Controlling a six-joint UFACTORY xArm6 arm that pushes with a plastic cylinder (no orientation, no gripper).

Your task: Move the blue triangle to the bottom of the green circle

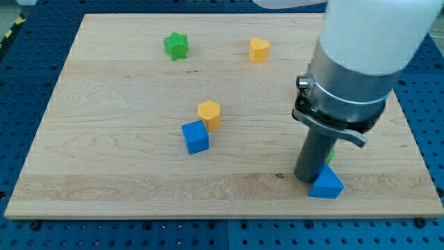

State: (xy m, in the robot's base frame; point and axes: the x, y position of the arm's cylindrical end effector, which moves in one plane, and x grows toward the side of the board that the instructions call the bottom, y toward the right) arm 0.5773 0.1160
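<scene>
A pale wooden tabletop lies on blue pegboard. My tip's very end shows just left of the blue triangle, but contact is unclear; a green sliver peeks beside the rod. A blue cube touches an orange block mid-board.

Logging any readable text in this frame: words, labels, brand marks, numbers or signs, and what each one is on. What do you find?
None: nothing readable shows anywhere in the camera view.
The wooden board, the blue triangle, blue cube, green star, orange hexagon and yellow heart are all plain.
The arm's white and grey housing bears no marking.
My tip shows just left of the blue triangle.
</scene>
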